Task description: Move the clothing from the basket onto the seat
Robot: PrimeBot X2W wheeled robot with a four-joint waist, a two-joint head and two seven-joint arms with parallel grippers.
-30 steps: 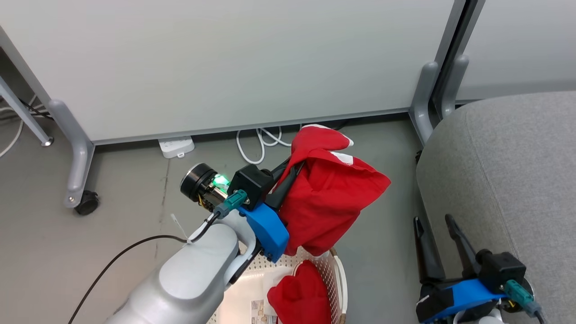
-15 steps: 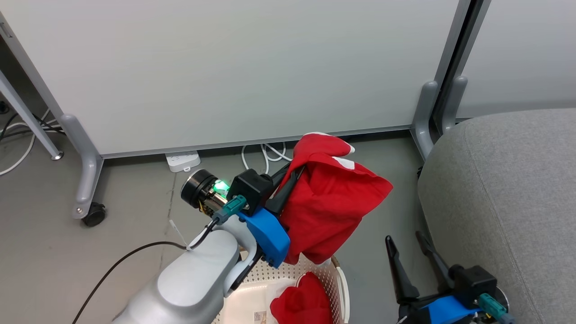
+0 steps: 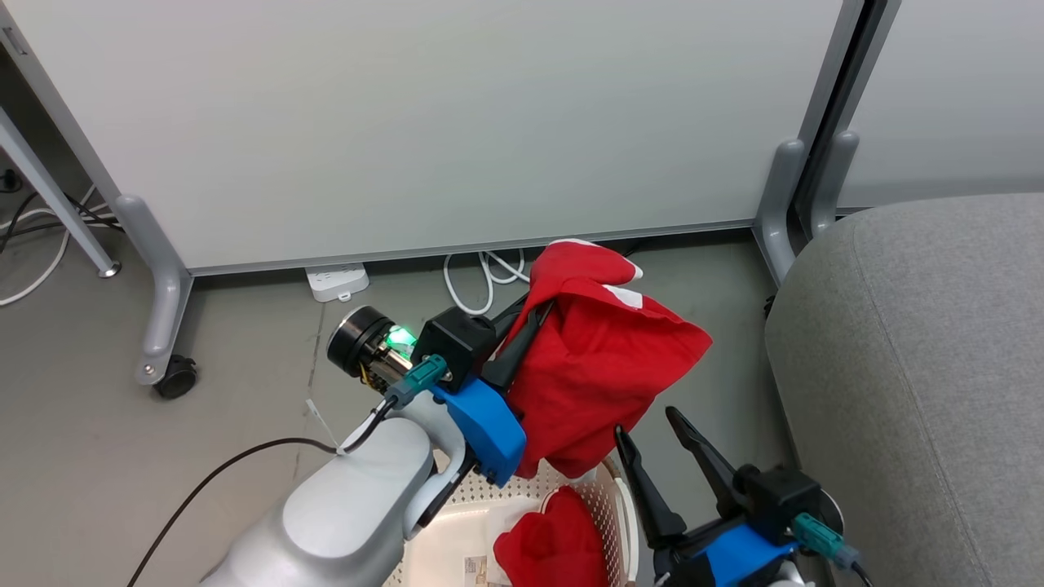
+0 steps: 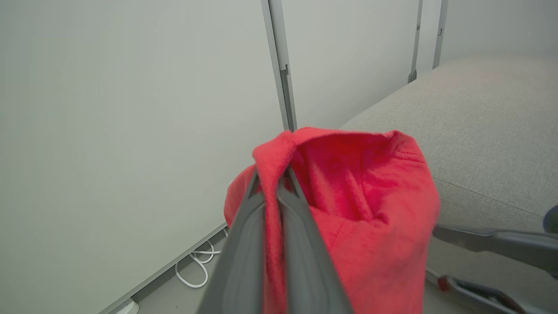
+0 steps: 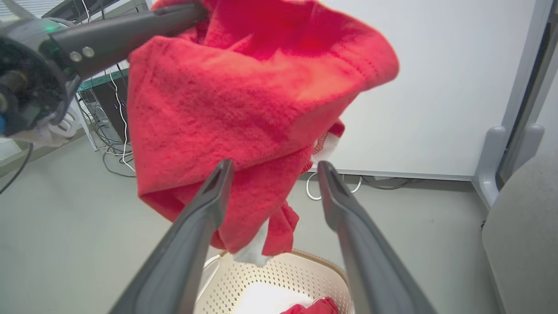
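Jaws of left gripper pinched shut on top fold of red garment, held in air over basket and short of seat; jaws of right gripper spread wide, empty, just under hanging cloth. Progress, as judged: one piece lifted out but not yet laid down, second red garment lying in basket, nothing red visible on seat. Long axis of held piece roughly vertical, gripped edge uppermost, loose white-trimmed end pointing down at basket.

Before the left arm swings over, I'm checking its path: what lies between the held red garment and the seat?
Bare grey floor between garment and seat, in the head view; the open right hand stands lower in that gap, beside the basket.
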